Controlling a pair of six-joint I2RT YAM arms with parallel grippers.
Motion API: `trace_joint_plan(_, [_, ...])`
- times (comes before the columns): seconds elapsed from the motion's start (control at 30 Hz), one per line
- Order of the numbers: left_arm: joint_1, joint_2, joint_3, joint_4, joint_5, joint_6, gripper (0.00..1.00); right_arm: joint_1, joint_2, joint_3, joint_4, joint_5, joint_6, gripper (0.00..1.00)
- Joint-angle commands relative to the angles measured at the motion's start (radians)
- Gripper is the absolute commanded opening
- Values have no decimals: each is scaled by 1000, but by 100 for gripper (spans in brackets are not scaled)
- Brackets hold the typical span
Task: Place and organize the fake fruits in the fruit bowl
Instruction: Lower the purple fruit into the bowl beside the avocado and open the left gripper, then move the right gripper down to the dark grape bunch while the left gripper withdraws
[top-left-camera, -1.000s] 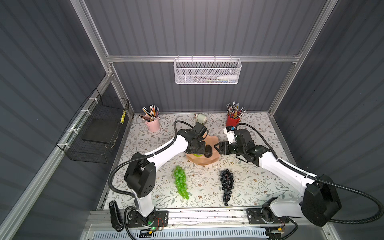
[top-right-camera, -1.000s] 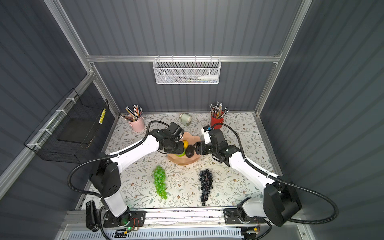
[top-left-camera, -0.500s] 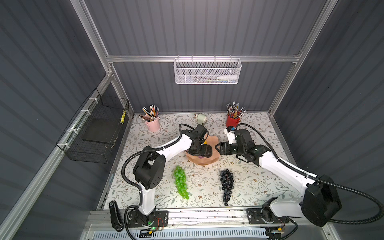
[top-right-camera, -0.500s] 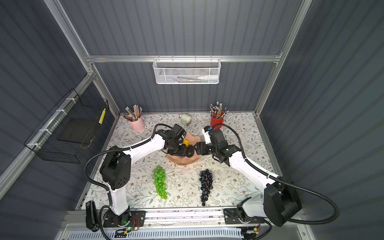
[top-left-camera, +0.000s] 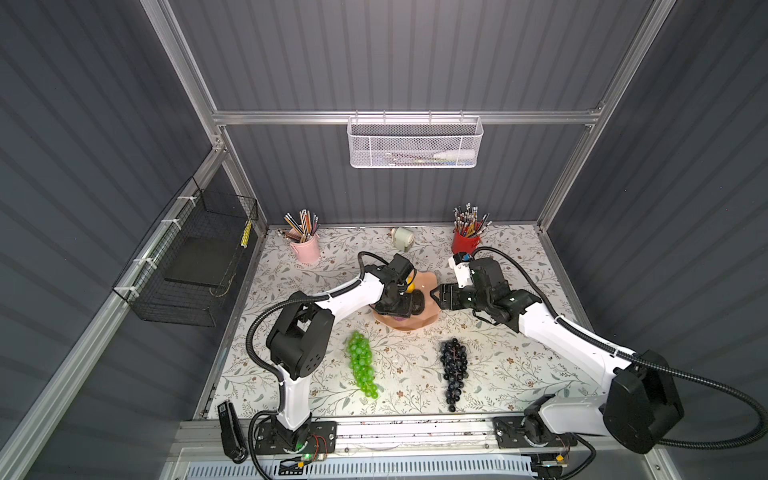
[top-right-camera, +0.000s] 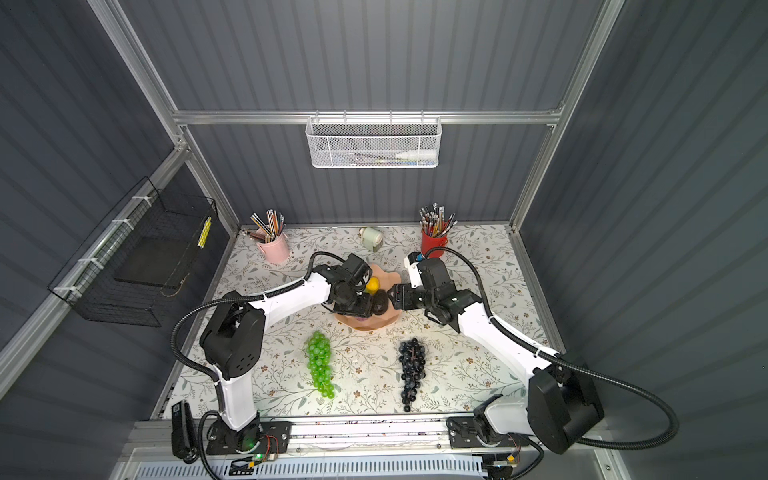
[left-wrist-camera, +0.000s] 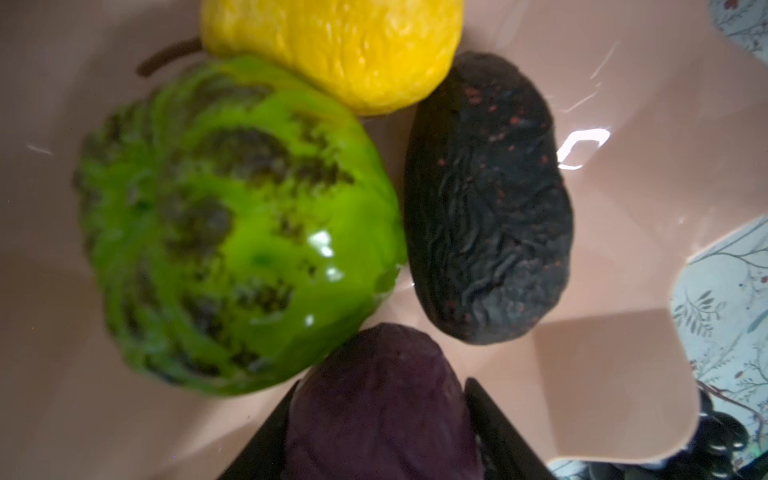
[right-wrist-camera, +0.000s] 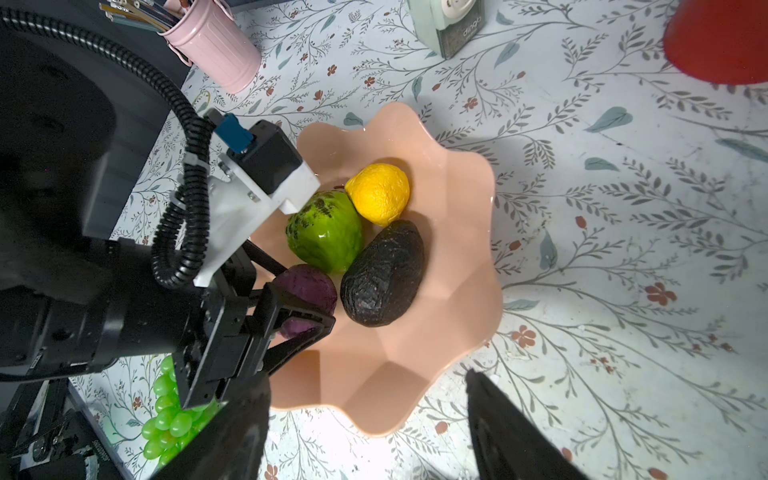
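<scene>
Purple lump (left-wrist-camera: 382, 415) sits btwn left end effector (left-wrist-camera: 380, 386) fingers (left-wrist-camera: 270, 432).

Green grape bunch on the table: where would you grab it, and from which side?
Take the green grape bunch across its broad end, the one nearer the fruit bowl, coming straight down from above. It lies flat and lengthwise on the table, tapering toward the front edge, so both sides are open and the thick end likely gives the firmest hold.
</scene>
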Motion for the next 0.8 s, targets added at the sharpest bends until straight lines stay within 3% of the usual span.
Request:
trace_joint_plan(0.0, [0,2,-7,6,-26,12,63,-4,-17,-5,1,-1,6,75])
trace_joint_plan(0.27, [0,-37,-5,-3,-60,30,81,-4,-18,-5,-5,0,5,76])
trace_joint_plan(0.77, [0,-193,-7,-119,-33,3,82,-2,12,47,-31,-11,-21,75])
